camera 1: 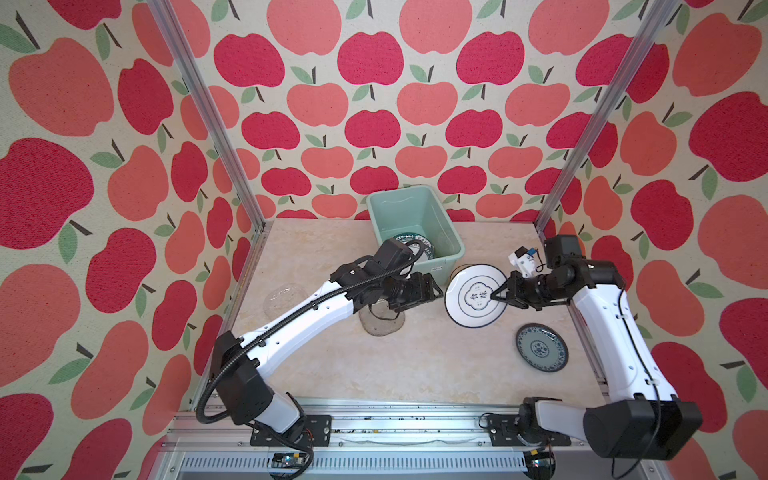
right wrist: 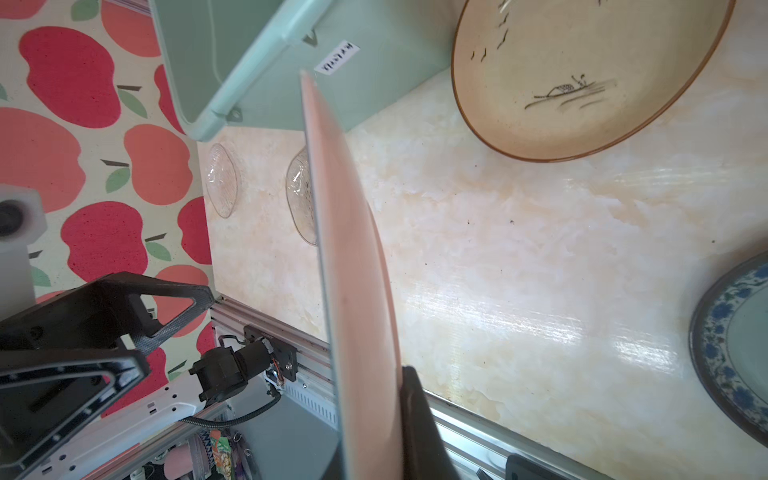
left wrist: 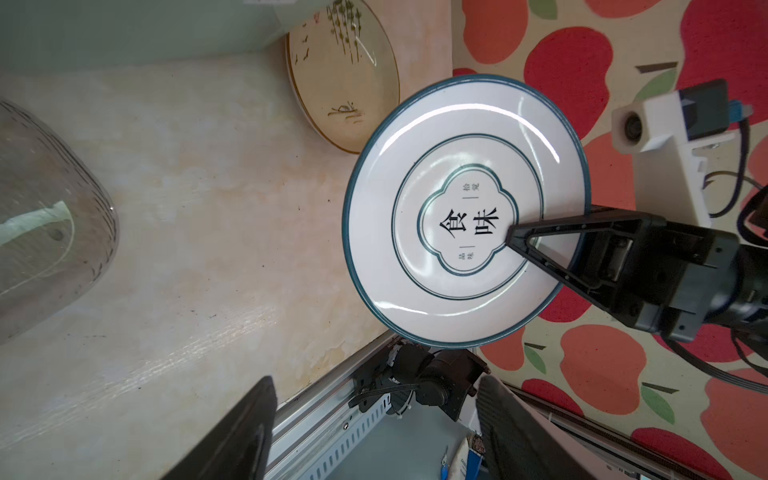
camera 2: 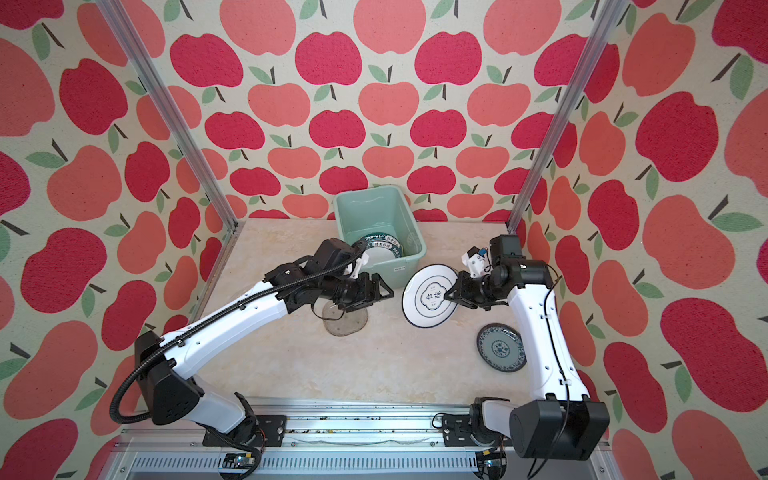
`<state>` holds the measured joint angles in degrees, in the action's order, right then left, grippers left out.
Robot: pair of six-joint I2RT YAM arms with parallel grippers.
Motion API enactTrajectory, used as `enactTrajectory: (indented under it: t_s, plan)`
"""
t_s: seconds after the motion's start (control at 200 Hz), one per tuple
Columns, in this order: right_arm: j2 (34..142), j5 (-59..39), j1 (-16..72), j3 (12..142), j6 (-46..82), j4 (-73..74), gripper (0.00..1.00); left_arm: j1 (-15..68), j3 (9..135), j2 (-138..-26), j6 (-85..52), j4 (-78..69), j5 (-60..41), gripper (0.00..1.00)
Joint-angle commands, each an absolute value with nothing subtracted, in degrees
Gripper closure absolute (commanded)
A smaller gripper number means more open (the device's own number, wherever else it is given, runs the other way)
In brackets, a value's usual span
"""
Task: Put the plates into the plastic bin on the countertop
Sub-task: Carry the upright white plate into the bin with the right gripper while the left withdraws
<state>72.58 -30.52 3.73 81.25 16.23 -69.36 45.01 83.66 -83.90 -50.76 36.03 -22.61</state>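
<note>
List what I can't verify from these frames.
- Plates in the plastic bin: count hidden by the left arm, both top views.
- Cream plate: overlapped by the white plate, left wrist view; cut by frame edge, right wrist view.
- Bin label: text blurred, right wrist view.
- Blue-patterned plate: cut off, right wrist view.

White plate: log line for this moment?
right gripper: shut on white plate, tilted | left gripper: open, empty | bin: dark-rimmed plate inside
</note>
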Motion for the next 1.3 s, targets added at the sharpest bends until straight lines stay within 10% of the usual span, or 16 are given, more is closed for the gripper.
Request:
enactTrajectory:
  t_s: [0.0,0.445,0.89,1.296]
  plan:
    - [75.0,-32.6,4.3,90.5,20.4,-72.0,1.0,39.2,84.7,-77.7,-45.7,40.9,-20.9,0.21]
    - [95.8,-23.7,13.7,113.4,38.4,-56.2,1.0,10.6,78.7,-68.2,-43.7,36.9,-34.0,0.17]
    - [130.8,-14.8,20.8,153.3,33.4,-64.3,1.0,7.7,77.0,-75.7,-44.6,26.5,-35.3,0.09]
    - [138.4,-13.7,24.4,148.4,29.5,-57.5,1.0,7.1,77.7,-80.8,-43.3,26.5,-36.2,0.09]
